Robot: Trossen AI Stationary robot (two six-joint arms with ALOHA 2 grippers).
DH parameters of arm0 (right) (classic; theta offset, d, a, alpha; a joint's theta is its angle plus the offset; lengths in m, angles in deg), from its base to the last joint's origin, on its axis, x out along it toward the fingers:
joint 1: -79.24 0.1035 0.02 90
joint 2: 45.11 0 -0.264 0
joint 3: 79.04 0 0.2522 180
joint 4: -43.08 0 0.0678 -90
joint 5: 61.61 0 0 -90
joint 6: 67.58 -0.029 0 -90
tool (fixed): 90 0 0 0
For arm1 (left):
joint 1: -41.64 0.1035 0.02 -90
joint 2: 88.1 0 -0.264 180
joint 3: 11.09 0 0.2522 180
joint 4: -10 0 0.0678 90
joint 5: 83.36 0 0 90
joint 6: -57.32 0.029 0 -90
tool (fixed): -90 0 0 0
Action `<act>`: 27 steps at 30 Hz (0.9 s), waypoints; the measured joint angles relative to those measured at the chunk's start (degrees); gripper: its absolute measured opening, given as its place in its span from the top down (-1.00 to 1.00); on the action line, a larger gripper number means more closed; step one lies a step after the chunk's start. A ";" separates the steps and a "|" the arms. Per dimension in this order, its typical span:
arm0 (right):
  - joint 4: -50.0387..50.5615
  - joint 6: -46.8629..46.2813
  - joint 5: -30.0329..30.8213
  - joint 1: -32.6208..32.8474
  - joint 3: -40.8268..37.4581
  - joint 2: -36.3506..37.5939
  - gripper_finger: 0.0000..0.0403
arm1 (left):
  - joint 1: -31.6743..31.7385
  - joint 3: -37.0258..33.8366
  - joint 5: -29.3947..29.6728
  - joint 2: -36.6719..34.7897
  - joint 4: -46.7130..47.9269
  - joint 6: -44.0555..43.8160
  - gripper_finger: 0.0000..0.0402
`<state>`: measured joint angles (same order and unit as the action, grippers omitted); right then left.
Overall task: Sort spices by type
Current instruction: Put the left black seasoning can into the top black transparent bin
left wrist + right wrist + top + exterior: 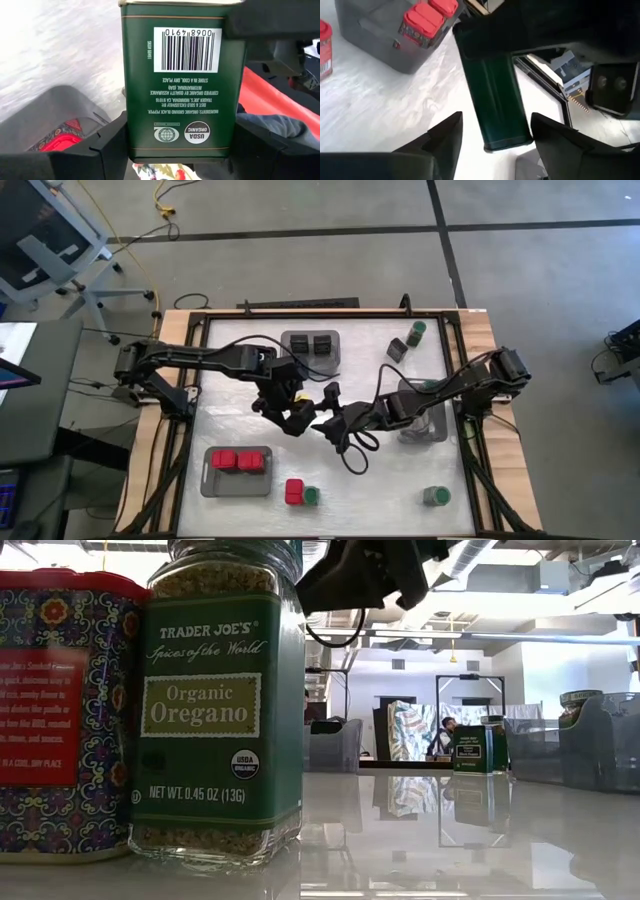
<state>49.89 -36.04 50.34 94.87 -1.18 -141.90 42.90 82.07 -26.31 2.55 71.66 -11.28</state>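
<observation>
My left gripper [290,412] [180,155] hangs over the table's middle, shut on a dark green spice tin [180,85] [495,100] with a barcode label. My right gripper [325,418] [495,137] faces it, open. Its fingers stand on either side of the tin's free end [507,140], and a narrow gap shows on one side only. Two black tins [311,344] sit in the far grey tray. Red boxes [238,460] stand in the back half of the near-left tray. A red box [294,492] and a green-lidded jar [311,496] stand loose near the front edge. My left gripper pinches the dark green tin between its two fingers [107,150], which sit on its two narrow sides at the end bearing the USDA mark [197,134]. The tin is lifted clear of the table and sticks out from the fingers toward my right gripper.
A third grey tray [432,430] lies under my right arm. Another green-lidded jar [436,496] stands near right. A black tin [397,350] and a jar [417,332] stand far right. The low view is filled by a red box [60,710] and an oregano jar [220,700].
</observation>
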 joint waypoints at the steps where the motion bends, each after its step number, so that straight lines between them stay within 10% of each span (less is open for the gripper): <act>1: -0.16 0.01 0.00 -0.01 0.01 0.01 -0.23 | 0.00 0.00 -0.02 0.00 -0.24 0.00 -0.34; 9: 0.68 0.22 -0.85 0.10 0.00 0.04 0.26 | -0.02 -0.15 -1.36 0.04 -3.63 -1.73 -0.34; 27: 0.70 -0.06 -0.85 0.37 -0.07 0.00 0.24 | -0.02 -0.11 0.30 0.04 -3.28 -2.16 -0.34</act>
<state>50.60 -36.10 49.49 95.23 -1.25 -141.90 42.87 81.96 -26.01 2.59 68.38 -13.44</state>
